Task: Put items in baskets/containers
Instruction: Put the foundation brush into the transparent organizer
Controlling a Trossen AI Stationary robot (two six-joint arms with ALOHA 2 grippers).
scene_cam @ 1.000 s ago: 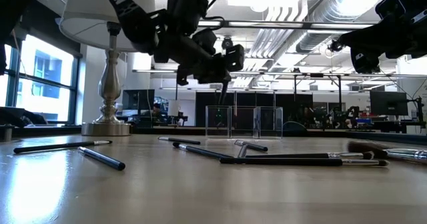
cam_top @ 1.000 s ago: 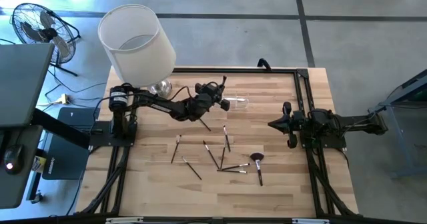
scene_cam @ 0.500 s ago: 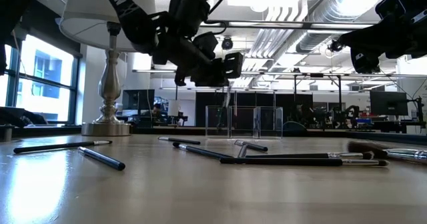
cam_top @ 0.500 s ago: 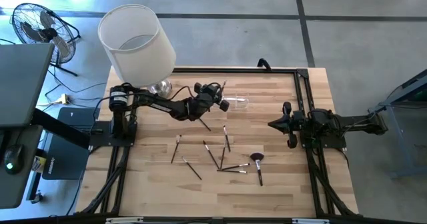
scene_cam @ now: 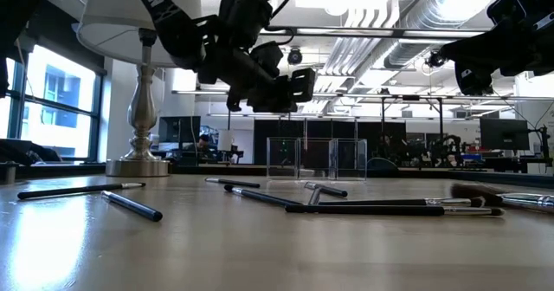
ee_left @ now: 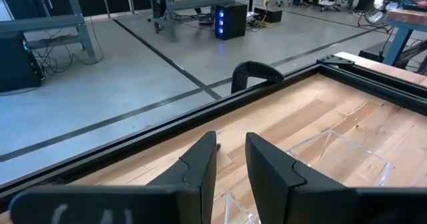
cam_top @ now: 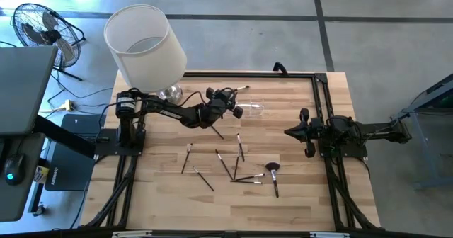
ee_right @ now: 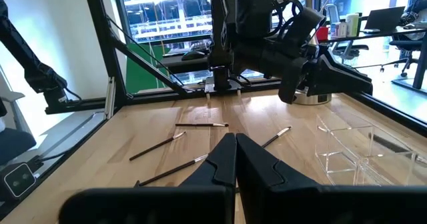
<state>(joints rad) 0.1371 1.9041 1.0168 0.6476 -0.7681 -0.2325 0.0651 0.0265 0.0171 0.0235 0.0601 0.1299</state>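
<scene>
- Pale wood makes up the table (cam_top: pixel 163 195), which fills the middle of the high view inside a black frame.
- White and drum-shaped, the lampshade (cam_top: pixel 144 45) sits at the upper left of the high view, by the table's far left corner.
- The left gripper (cam_top: pixel 236 108) hangs above the table's upper middle, just left of the holder; its fingers (ee_left: pixel 200 163) stand a little apart with nothing between them.
- The right gripper (cam_top: pixel 289 132) waits at the centre right of the high view, fingers pressed together and empty, pointing left.
- The clear plastic holder (scene_cam: pixel 316 158) stands upright near the table's far edge, upper centre of the high view; whether a brush is inside, I cannot tell.
- But for one beside the left gripper, the brushes (cam_top: pixel 233 167) lie flat and scattered below the centre of the high view, well apart from the holder, most with their long axes running up-down or on a slant.
- The fluffy brush (cam_top: pixel 273 174) lies at the right end of the scatter, long axis near vertical, head toward the upper edge.
</scene>
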